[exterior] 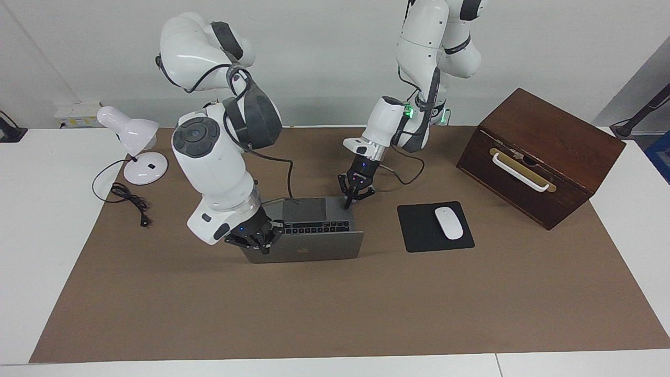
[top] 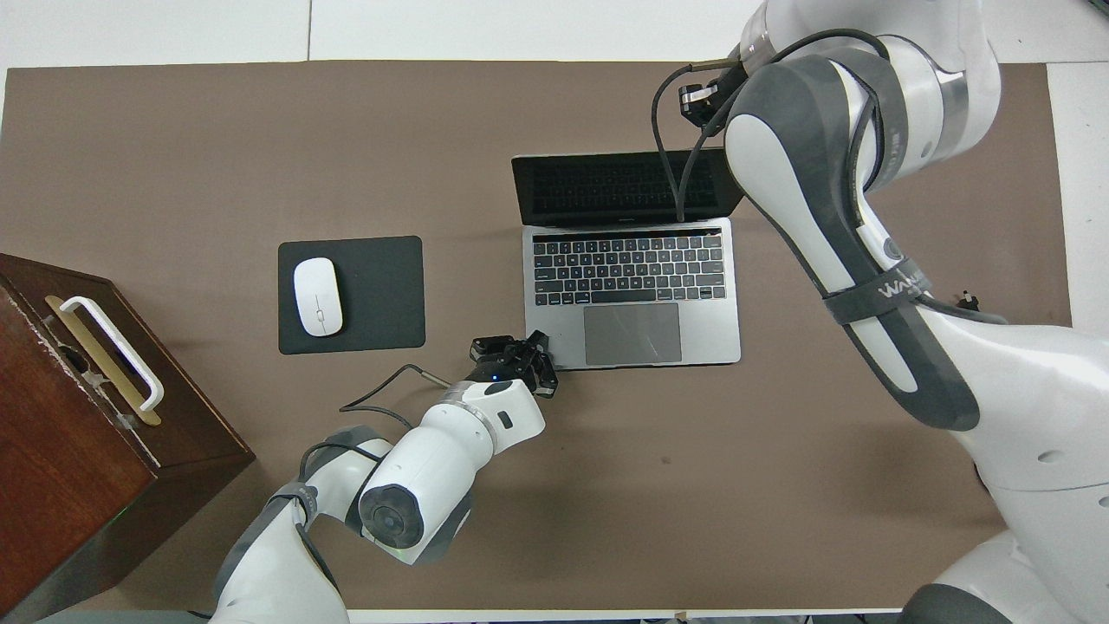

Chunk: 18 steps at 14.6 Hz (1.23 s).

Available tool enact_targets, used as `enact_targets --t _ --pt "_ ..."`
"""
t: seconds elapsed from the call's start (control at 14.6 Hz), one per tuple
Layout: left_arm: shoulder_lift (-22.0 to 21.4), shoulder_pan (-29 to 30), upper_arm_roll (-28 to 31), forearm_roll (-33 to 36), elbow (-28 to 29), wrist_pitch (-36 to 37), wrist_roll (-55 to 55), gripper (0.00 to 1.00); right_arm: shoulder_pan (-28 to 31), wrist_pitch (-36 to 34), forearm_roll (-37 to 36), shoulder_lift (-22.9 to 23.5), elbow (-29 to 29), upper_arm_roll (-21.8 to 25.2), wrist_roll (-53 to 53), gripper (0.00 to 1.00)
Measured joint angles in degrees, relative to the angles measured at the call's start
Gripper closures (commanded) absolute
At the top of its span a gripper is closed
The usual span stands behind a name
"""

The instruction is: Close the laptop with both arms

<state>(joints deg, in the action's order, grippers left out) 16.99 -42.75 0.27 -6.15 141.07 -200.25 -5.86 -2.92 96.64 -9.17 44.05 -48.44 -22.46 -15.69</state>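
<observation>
Silver-grey laptop (exterior: pixel 306 230) is standing open mid-table; right gripper (exterior: pixel 255 240) is clasping its lid's corner, left gripper (exterior: pixel 356 194), fingers spread, is hovering at the base's corner.

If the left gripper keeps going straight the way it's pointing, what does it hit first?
The left gripper points down at the laptop, at the base's corner nearest the robots on the mouse pad side. It would probably meet that corner first; whether it already touches is unclear.

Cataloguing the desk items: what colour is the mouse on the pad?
White mouse, on a black pad; clearest overhead.
</observation>
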Motion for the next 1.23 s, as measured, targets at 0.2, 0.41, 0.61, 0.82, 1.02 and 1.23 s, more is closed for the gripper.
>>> enact_targets --t 0.2,0.41,0.61,0.82,1.02,1.23 --pt "0.0 0.0 0.0 0.0 0.0 -0.1 0.1 1.00 0.1 -0.8 0.3 -0.1 -0.1 0.0 -1.0 1.00" --pt "0.0 0.0 0.0 0.0 0.0 -0.1 0.2 1.00 0.1 -1.0 0.4 -0.1 -0.3 0.0 -1.6 1.00" --pt "0.0 0.0 0.0 0.0 0.0 -0.1 0.2 1.00 0.6 -1.2 1.3 -0.1 -1.3 0.0 -2.3 1.00" --pt "0.0 0.0 0.0 0.0 0.1 -0.1 0.2 1.00 1.4 -3.5 4.5 -0.5 -2.9 0.1 -5.2 1.00" --pt "0.0 0.0 0.0 0.0 0.1 -0.1 0.2 1.00 1.8 -8.1 6.2 -1.0 -3.2 0.1 -9.3 1.00" --pt "0.0 0.1 0.0 0.0 0.1 -0.1 0.2 1.00 1.8 -9.3 8.3 -2.5 -5.5 0.1 -12.4 1.00"
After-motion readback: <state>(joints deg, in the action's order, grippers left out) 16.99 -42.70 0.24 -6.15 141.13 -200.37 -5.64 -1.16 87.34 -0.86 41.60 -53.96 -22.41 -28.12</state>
